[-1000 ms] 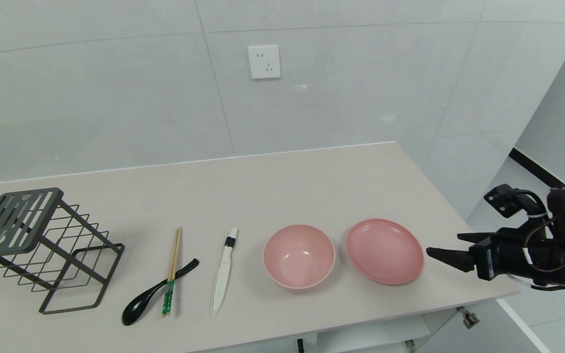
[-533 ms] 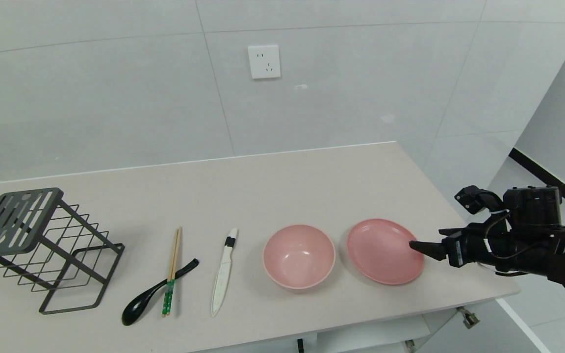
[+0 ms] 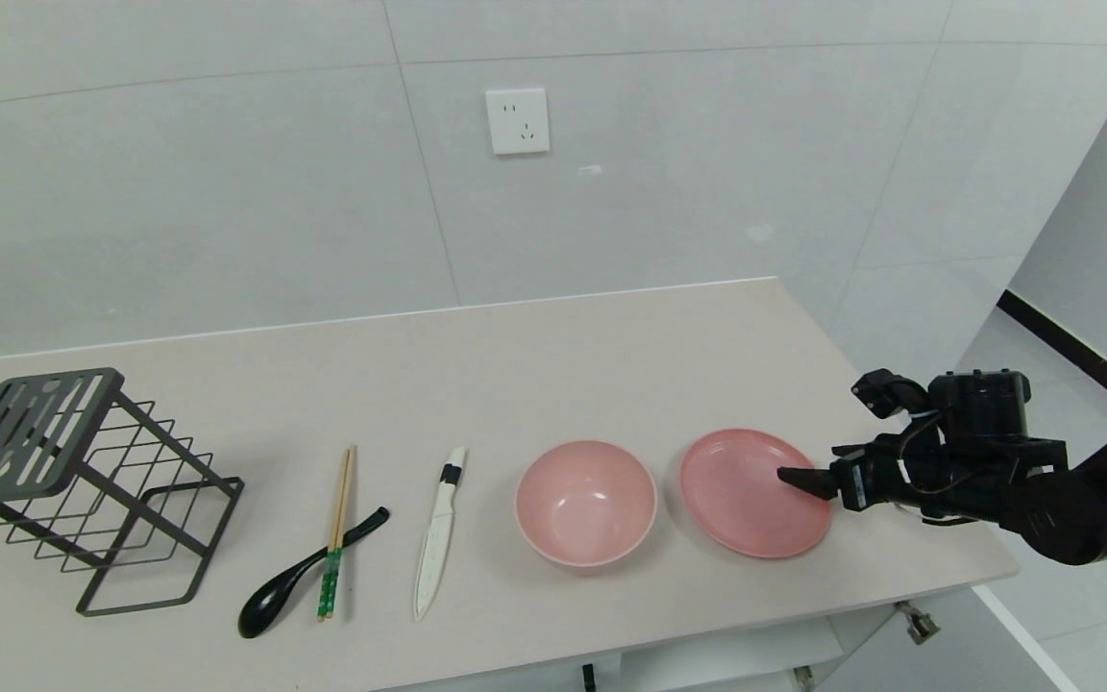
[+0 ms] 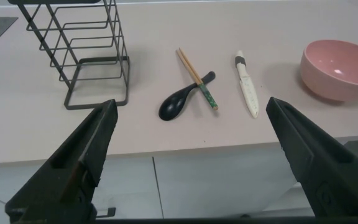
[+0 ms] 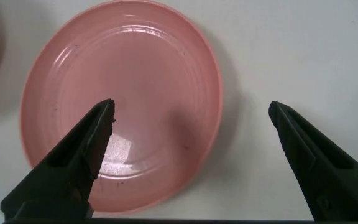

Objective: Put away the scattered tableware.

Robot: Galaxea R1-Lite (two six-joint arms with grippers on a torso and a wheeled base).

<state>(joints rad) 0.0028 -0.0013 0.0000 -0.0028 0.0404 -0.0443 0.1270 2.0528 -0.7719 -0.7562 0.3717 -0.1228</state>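
Pink plate (image 5: 123, 99): it lies flat on the table (image 3: 563, 365), directly under the right gripper (image 5: 191, 117). One finger is over the dish's inside and the other is past its outer rim, over bare tabletop. The rim therefore falls between the two.
Right fingers: they are spread wide and hold nothing. I cannot tell how high they are above the plate.
Change: over the last second the right gripper has come further in and down over the table's right end. Its fingertips were short of the plate then and now straddle the rim. The plate and everything else on the table have stayed where they were.
Meaning: the approach looks nearly finished. The likely next move is to lower and close on the rim, so the plate is probably the first piece to be put away. Nothing has been stowed yet.
Pink bowl (image 3: 585, 502): it stands just beside the plate, on the side away from the right fingertips. If the plate is nudged it may slide into the bowl.
Left gripper (image 4: 191, 109): its fingers are spread and empty, and it hangs off the table's near edge. The black spoon (image 4: 180, 102), chopsticks (image 4: 196, 78) and white knife (image 4: 248, 93) lie beyond its fingertips, in line with the gap.
Wire rack (image 3: 73, 481): it is well apart from the right fingers, past the bowl and the cutlery, so the carry would be long.
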